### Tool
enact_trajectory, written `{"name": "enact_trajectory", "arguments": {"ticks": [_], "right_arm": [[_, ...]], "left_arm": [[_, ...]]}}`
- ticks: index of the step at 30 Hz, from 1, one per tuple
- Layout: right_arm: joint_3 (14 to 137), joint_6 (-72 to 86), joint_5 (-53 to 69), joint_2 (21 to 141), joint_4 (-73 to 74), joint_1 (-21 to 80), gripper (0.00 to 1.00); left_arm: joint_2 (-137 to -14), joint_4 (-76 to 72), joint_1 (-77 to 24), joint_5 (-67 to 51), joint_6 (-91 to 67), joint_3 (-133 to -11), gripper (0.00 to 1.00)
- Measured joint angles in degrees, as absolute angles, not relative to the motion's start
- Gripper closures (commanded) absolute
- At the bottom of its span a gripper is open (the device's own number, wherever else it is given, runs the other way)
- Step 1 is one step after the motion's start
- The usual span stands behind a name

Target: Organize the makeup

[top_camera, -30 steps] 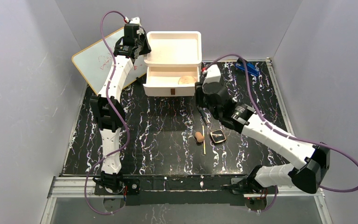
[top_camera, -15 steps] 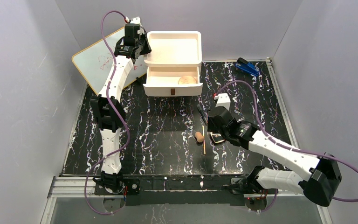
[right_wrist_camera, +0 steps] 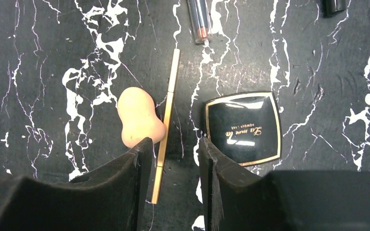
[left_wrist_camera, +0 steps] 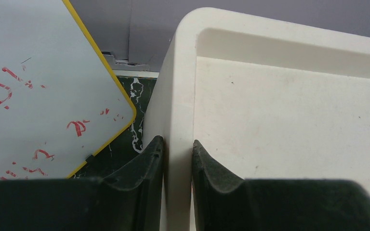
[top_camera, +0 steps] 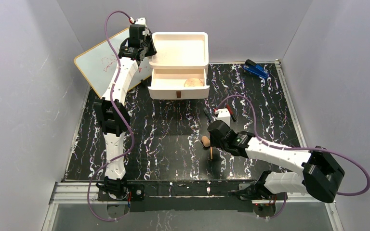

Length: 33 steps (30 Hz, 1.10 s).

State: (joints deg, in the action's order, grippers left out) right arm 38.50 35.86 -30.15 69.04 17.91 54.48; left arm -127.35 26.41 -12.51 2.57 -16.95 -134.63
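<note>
My right gripper [right_wrist_camera: 174,142] is open and hangs low over the table. Its jaws straddle the near end of the thin yellow stick [right_wrist_camera: 168,110]. The tan egg-shaped sponge [right_wrist_camera: 137,120] lies just left of the stick, against my left finger. The black gold-rimmed compact [right_wrist_camera: 243,127] lies just right of it. A dark pencil [right_wrist_camera: 200,19] lies farther off. In the top view the right gripper [top_camera: 213,147] covers the compact. The sponge [top_camera: 205,141] and stick [top_camera: 211,155] peek out beside it. A round pinkish-tan disc [top_camera: 193,83] sits in the open lower drawer. My left gripper [left_wrist_camera: 176,144] is shut on the left wall of the white drawer box [left_wrist_camera: 279,110].
The white drawer box [top_camera: 179,48] stands at the back with its lower drawer pulled out. A yellow-edged whiteboard [top_camera: 101,65] leans behind it on the left. A blue clip-like object [top_camera: 256,70] lies at the back right. Grey walls close in both sides.
My right arm has drawn back from the open drawer toward the near side and come down over the stick, between sponge and compact. The left arm has not moved.
</note>
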Motion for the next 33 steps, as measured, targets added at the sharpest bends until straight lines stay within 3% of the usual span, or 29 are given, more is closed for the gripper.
{"name": "enact_trajectory", "arguments": {"ticks": [8, 19, 33], "right_arm": [[38.5, 35.8, -30.2, 72.5, 15.8, 53.5, 0.41], [36.1, 30.0, -21.8, 67.6, 14.5, 39.0, 0.23], [38.8, 25.6, -9.4, 81.7, 8.5, 36.5, 0.23]], "left_arm": [[-127.3, 26.4, -12.5, 2.6, -16.8, -134.6, 1.00], [-127.3, 26.4, -12.6, 2.6, -16.7, -134.6, 1.00], [-127.3, 26.3, -12.7, 2.8, -16.5, -134.6, 1.00]]}}
